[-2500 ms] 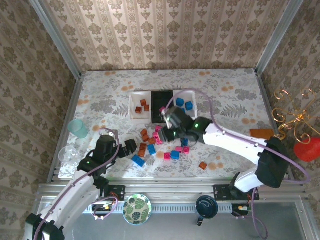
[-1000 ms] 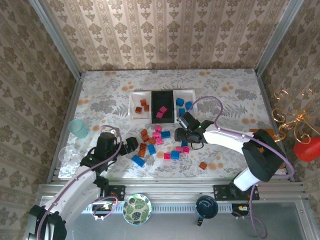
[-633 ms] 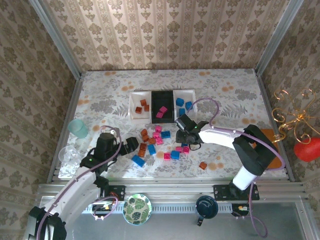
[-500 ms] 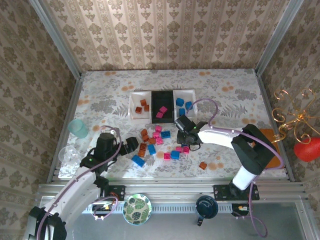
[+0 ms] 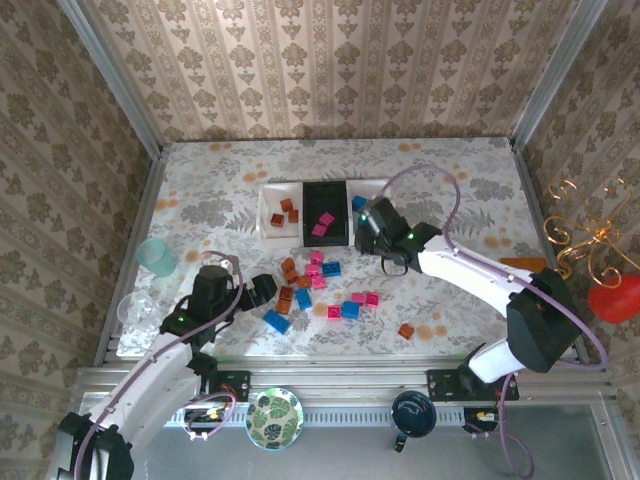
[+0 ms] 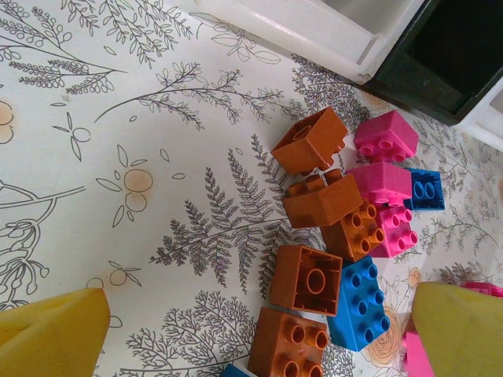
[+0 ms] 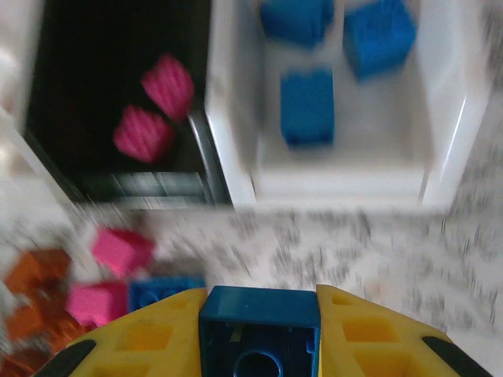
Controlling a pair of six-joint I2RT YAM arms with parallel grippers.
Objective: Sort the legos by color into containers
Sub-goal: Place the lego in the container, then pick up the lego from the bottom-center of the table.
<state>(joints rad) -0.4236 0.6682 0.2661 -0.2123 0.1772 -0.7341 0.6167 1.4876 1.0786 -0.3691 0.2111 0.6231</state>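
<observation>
The right gripper (image 7: 259, 339) is clamping a blue lego (image 7: 259, 310), and the white tray (image 7: 338, 187) is showing its near rim just ahead. The left gripper (image 6: 255, 334) is gaping wide and holding nothing, with loose legos (image 6: 314, 200) lying ahead between its fingers and bare table (image 6: 118, 157) opening ahead-left.

Containers (image 5: 283, 186) in a row mid-table (image 5: 200, 180), legos (image 5: 288, 211) in each; loose legos (image 5: 305, 283) scattered just in front. My right gripper (image 5: 372, 225) is over the right container's (image 7: 338, 184) near edge, one lego (image 7: 259, 314) between its fingers; my left gripper (image 5: 262, 290) is just left of the scatter.
</observation>
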